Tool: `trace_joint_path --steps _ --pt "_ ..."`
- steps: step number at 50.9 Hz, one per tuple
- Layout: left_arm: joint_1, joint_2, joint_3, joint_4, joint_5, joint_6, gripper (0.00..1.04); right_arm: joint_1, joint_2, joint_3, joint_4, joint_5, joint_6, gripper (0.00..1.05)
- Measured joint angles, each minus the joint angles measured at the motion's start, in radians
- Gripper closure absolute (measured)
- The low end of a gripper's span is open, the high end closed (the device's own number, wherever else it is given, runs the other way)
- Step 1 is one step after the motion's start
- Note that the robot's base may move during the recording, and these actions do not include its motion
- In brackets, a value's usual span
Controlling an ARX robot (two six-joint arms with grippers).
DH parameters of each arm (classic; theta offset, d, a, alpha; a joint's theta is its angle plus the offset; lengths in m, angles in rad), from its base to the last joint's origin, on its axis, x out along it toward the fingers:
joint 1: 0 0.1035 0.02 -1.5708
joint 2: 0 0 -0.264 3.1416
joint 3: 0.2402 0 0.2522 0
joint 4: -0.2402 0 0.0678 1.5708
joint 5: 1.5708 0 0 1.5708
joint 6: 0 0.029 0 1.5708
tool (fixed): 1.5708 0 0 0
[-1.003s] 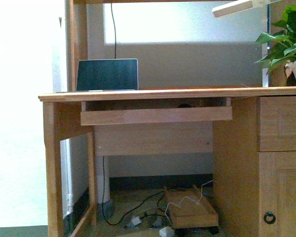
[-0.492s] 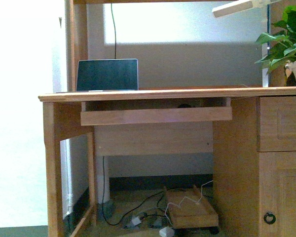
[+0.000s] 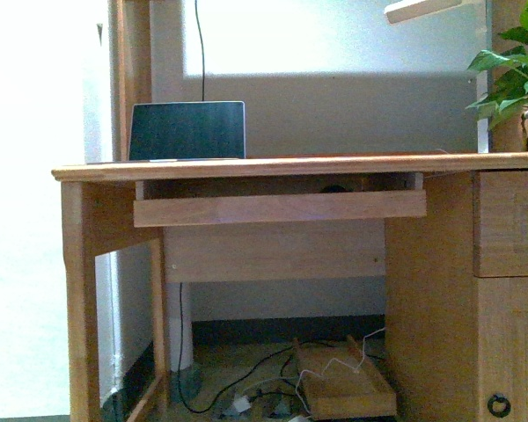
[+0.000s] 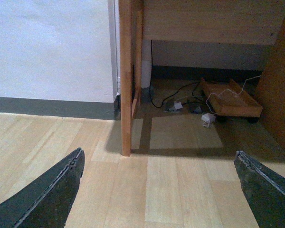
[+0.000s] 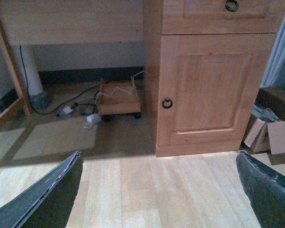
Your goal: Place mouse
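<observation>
Mouse: dark bump, barely visible, on pull-out tray under counter. Left tool and right tool: both released, empty, above floor.

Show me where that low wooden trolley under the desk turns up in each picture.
Front view: the wooden trolley sits bottom, right of centre, under the desk.
Left wrist view: trolley on the floor beyond the desk leg.
Right wrist view: trolley just beside the cupboard door.
Shared landmark: the white cable draped across it.
</observation>
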Motion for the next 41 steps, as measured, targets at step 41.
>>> trace_joint_path --steps 41 --pt "0.0 0.0 0.0 0.0 0.001 0.0 0.08 0.0 0.0 0.0 0.0 -0.002 0.0 0.07"
